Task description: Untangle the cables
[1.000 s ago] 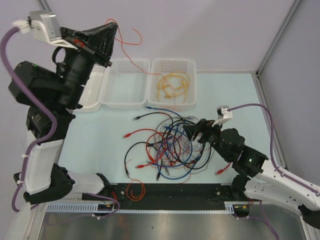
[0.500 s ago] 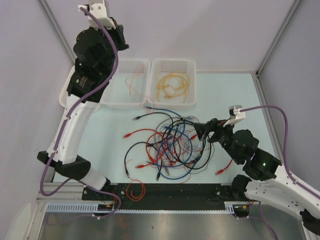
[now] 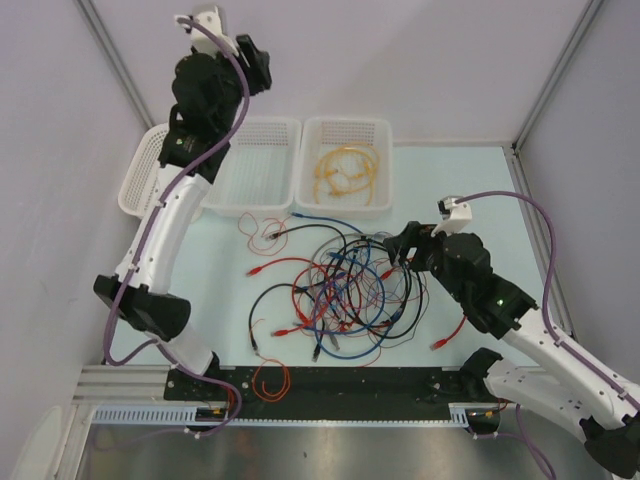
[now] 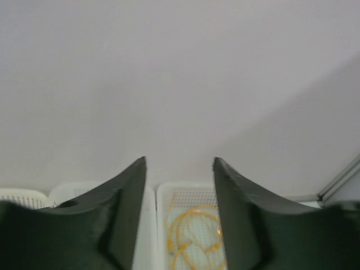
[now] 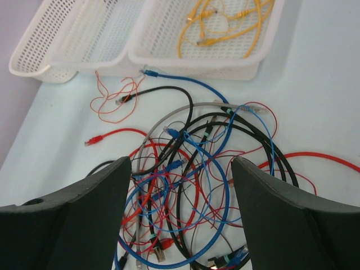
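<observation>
The cables (image 3: 340,290) lie tangled on the surface (image 3: 190,265), directly below and ahead of the right pincer (image 5: 180,163), which is spread and empty at the tangle's right edge. The left pincer (image 4: 179,163), likewise spread and empty, sits high by the back wall above the baskets (image 3: 250,160). Treat the right arm as the nearer one.

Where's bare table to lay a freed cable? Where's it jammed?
Free: table right of the yellow-cable basket, toward the right wall; the strip between the left arm and the tangle; the middle basket looks empty. Crowded: the centre tangle, right gripper open at its right edge.
</observation>
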`<state>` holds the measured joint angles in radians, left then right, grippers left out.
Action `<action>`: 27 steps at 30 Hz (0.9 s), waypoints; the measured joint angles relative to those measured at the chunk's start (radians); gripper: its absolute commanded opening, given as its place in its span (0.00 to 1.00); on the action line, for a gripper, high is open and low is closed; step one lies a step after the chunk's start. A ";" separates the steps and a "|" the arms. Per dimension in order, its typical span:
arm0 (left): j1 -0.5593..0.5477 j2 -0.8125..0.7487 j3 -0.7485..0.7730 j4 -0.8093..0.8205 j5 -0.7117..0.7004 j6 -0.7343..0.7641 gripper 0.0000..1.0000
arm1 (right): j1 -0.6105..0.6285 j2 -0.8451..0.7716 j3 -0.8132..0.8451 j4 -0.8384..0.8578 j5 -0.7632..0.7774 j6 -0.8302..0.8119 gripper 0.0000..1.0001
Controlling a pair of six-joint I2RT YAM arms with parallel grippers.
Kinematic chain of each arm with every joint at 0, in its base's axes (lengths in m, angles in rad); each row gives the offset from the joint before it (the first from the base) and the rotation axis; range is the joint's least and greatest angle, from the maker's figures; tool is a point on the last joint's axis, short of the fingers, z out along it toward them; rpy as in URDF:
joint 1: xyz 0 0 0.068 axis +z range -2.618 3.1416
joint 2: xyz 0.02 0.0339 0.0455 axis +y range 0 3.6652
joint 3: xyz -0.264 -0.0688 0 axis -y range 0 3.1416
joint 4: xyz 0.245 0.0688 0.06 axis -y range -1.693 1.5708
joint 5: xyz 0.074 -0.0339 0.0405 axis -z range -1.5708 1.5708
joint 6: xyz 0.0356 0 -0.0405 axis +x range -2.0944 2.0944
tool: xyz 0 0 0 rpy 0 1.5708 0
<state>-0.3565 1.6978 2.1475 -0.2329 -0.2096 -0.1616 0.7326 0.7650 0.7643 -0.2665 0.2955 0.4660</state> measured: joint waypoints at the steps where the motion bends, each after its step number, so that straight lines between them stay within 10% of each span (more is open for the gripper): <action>1: 0.000 -0.026 -0.075 0.008 0.007 -0.022 0.72 | -0.009 0.010 0.000 0.000 -0.013 0.000 0.78; 13: 0.000 -0.168 -0.948 0.046 0.032 -0.315 0.75 | -0.075 0.043 -0.003 -0.011 -0.076 -0.007 0.78; 27: 0.094 -0.050 -1.041 0.004 0.054 -0.648 0.83 | -0.082 0.040 -0.030 -0.015 -0.087 0.011 0.77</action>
<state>-0.2626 1.6474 1.1065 -0.2291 -0.1555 -0.8093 0.6502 0.8055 0.7345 -0.2813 0.2085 0.4770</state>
